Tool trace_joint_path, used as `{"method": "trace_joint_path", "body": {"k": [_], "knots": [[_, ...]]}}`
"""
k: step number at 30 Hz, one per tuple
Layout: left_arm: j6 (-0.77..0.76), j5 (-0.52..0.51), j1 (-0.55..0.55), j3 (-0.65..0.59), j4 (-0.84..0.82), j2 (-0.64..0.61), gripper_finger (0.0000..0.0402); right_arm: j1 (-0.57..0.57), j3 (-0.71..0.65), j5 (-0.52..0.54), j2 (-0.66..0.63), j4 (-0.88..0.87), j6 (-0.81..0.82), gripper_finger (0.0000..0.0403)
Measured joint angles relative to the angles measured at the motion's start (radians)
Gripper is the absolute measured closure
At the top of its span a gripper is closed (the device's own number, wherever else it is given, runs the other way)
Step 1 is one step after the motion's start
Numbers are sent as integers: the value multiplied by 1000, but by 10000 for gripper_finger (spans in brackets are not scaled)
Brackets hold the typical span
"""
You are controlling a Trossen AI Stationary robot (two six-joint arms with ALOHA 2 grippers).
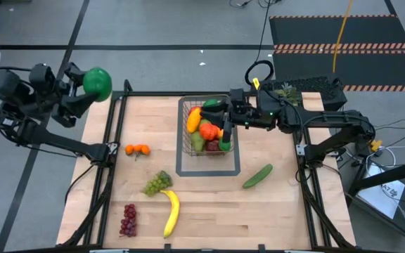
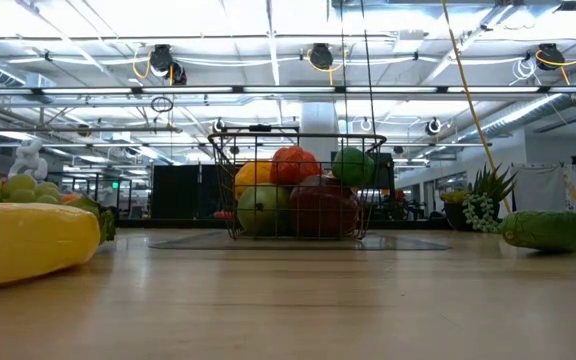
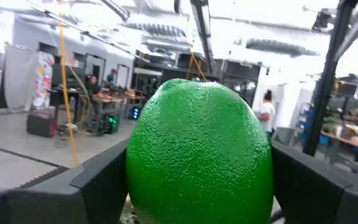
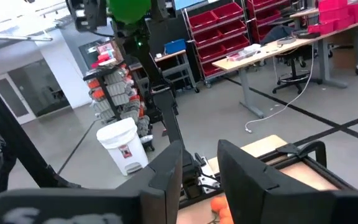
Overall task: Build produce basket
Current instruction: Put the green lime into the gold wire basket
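Holding a green lime [image 1: 98,82] clenched between the jaws of the left gripper [image 1: 90,84], raised off the far left corner of the bench [image 1: 209,211], well apart from the basket [image 1: 185,137]. Hovering over the basket with the right gripper [image 1: 223,123], jaws narrowly parted and grasping nothing visible, above a load of orange, red and green produce [image 1: 206,132]. Lying on the bare bench: cucumber [image 1: 257,176] right of the basket, small oranges [image 1: 137,149], green grapes [image 1: 157,183], banana [image 1: 171,213] and red grapes [image 1: 128,219] to its left.
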Motion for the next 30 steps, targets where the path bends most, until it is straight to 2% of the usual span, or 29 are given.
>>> {"method": "trace_joint_path", "body": {"k": [6,20,30], "knots": [[-1,-40,0,0,14,1,69,0,0,0,-17,-2,-60,314],[-10,-44,0,0,99,68,69,0,0,0,-106,-20,-213,328],[-56,-43,0,0,145,116,69,0,0,0,-187,-107,-230,328]]}}
